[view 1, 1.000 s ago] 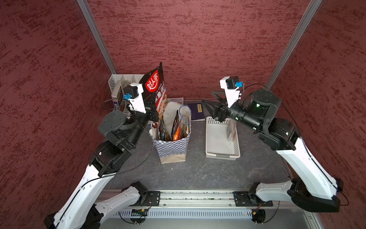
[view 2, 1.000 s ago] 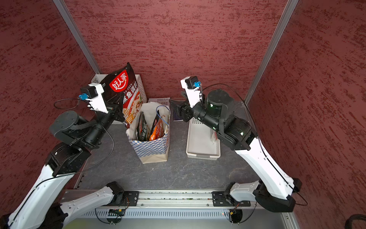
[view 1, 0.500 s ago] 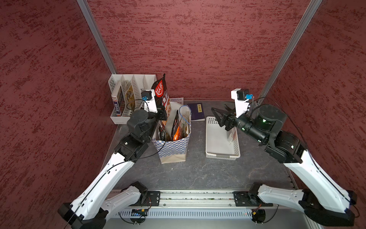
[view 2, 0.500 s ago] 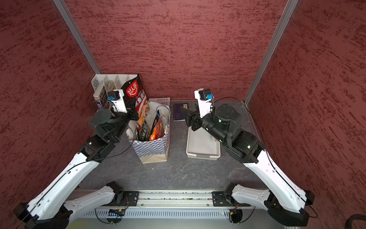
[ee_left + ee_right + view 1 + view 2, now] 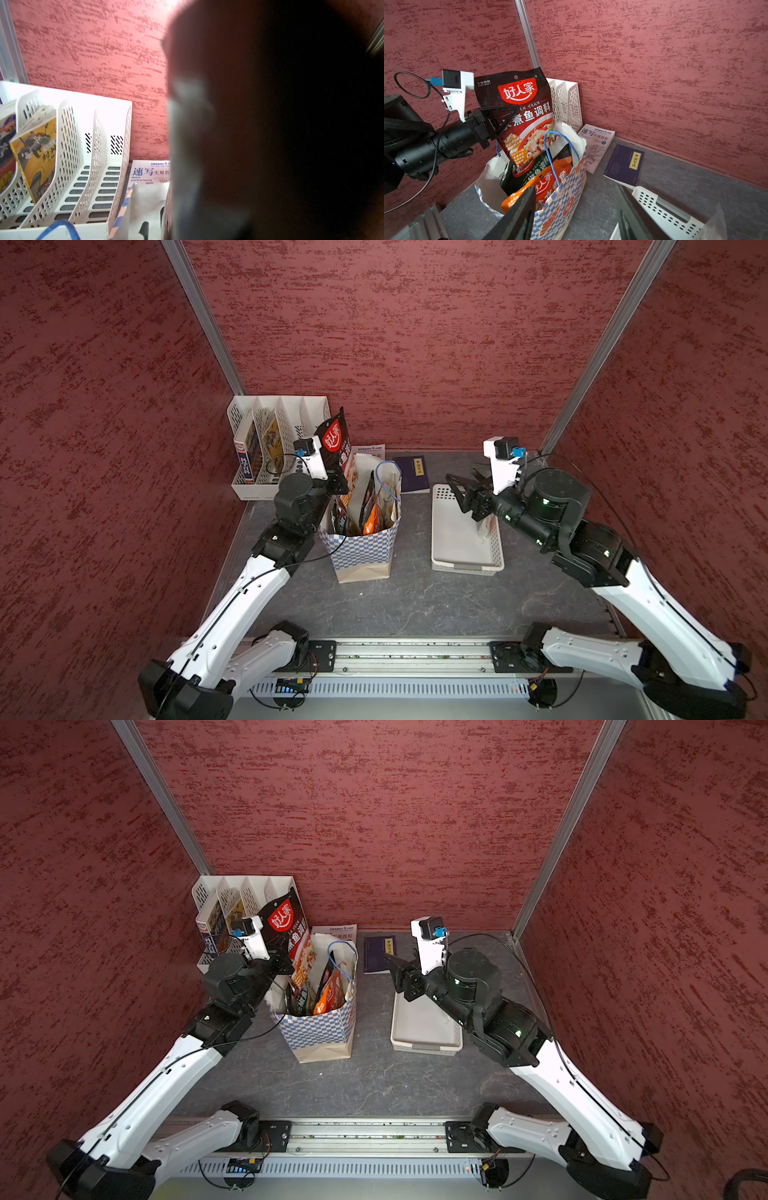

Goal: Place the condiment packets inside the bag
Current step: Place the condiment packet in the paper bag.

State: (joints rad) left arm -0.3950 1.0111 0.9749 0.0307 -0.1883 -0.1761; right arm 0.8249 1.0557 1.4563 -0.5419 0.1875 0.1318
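One black-red packet, clamped in the left gripper, has come down at the 10 o'clock side of the bag in both top views. Left wrist: blocked by it. Right wrist: lower edge inside, ready to release; right gripper gapes empty.

left claw clamped, lowered | right claw spread, level
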